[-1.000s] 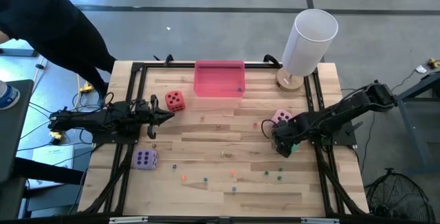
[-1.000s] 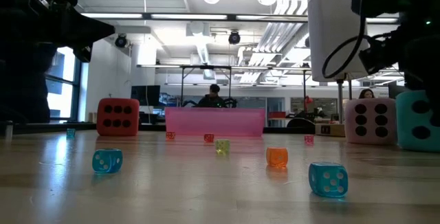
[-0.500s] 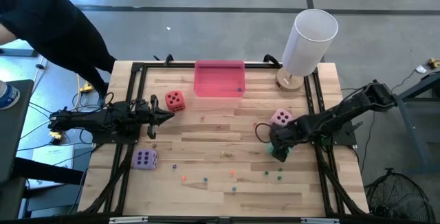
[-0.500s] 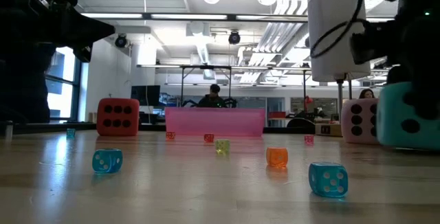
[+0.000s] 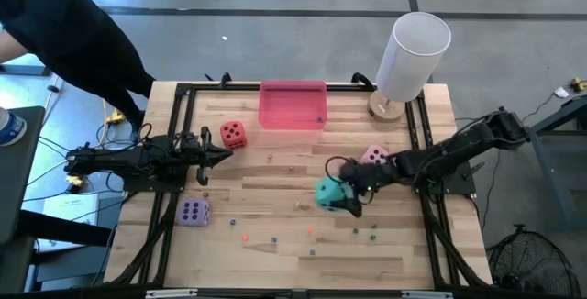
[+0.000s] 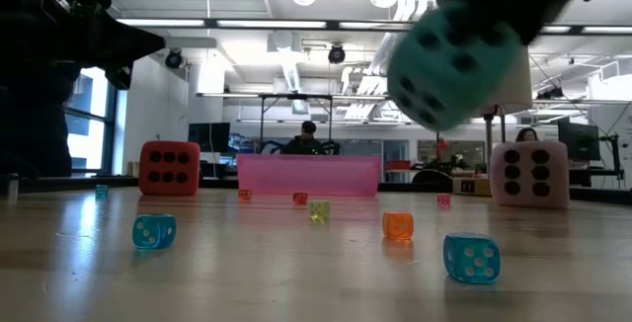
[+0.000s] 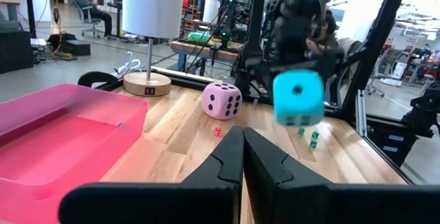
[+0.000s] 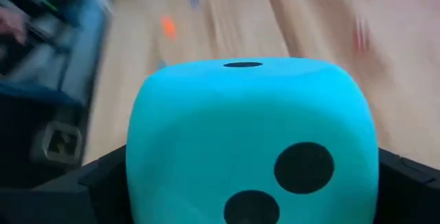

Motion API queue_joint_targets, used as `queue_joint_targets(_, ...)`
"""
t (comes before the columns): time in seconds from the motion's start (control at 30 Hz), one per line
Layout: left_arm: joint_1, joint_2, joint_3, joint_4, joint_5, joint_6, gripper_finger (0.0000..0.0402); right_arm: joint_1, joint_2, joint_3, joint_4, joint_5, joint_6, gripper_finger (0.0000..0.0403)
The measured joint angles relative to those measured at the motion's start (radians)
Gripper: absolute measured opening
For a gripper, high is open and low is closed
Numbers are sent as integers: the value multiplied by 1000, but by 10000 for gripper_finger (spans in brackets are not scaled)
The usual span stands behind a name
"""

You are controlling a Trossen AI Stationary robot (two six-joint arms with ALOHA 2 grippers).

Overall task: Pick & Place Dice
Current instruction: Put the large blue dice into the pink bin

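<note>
Left of the pink tray, at the table's left edge, the left gripper waits with its fingers pressed together and nothing between them, the red die just beyond its tip and the purple die lying nearer the front edge on that same side. Moving rightward, the tray itself sits at the back of the table, seemingly without any large die in it, and small coloured cubes lie scattered over the boards in front of it. Further right and forward of the tray, the right gripper holds the teal die lifted clear of the wood, its fingers spread wide around the cube's sides; the low view shows the die well above the tabletop. The pink die rests on the table just behind that arm, to the right of the tray, with the white lamp at the far right corner. By my reading, the carry stage is under way: the teal die is picked and in transit. Next, the arm would need to travel back and left until the die hangs over the tray, then lower and let go.
</note>
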Motion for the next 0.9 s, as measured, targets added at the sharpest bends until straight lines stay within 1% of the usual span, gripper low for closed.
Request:
queue_joint_targets(0.07, 0, 0, 0, 0, 0, 0, 0, -33, 0, 0, 102, -6, -97, 373)
queue_joint_targets(0.17, 0, 0, 0, 0, 0, 0, 0, -118, 0, 4, 208, -7, -209, 361)
queue_joint_targets(0.27, 2, 0, 0, 23, -10, 44, 0, -216, 5, 44, 209, -5, -275, 361)
queue_joint_targets(0.37, 2, -1, 0, 61, -25, 88, 0, -308, 31, 105, 195, -67, -297, 370)
queue_joint_targets(0.47, 2, -1, 0, 76, -27, 105, 0, -382, 70, 201, 105, -118, -313, 372)
queue_joint_targets(0.57, 2, -1, 0, 79, -27, 101, 0, -433, 126, 313, 14, -118, -366, 369)
queue_joint_targets(0.67, 2, -1, 0, 80, -27, 105, 0, -469, 198, 435, -57, -81, -414, 365)
queue_joint_targets(0.73, 2, -1, 0, 83, -27, 96, 0, -498, 248, 528, -147, -34, -434, 366)
queue_joint_targets(0.83, 2, -1, 0, 82, -27, 45, 0, -558, 329, 662, -292, 39, -439, 369)
queue_joint_targets(0.9, 2, -1, 0, 82, -27, 2, 0, -599, 385, 735, -369, 67, -434, 370)
